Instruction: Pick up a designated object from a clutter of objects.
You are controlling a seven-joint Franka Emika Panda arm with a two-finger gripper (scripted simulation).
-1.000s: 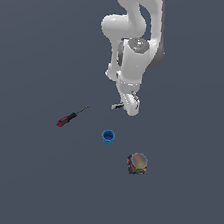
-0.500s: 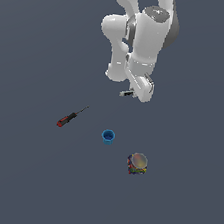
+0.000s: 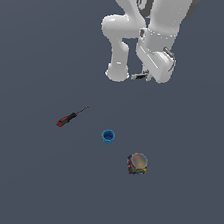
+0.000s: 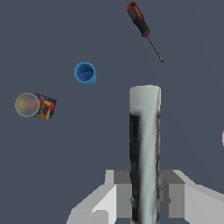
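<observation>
My gripper point(image 4: 144, 194) is shut on the grey-white marker point(image 4: 144, 148), which stands out between the two fingers in the wrist view. In the exterior view the gripper point(image 3: 145, 76) is raised high above the floor, and the marker point(image 3: 138, 77) sticks out sideways from it as a small light stick with a dark end. On the floor below lie the red-handled screwdriver point(image 3: 71, 117), the small blue cup point(image 3: 108, 136) and the multicoloured lump point(image 3: 137, 163). The wrist view shows them too: the screwdriver point(image 4: 142, 27), the cup point(image 4: 85, 72) and the lump point(image 4: 35, 105).
The white arm base point(image 3: 117, 73) stands on the dark grey floor behind the gripper in the exterior view.
The gripper has risen with the marker in it and moved toward the exterior view's right. The screwdriver, cup and lump have not moved.
</observation>
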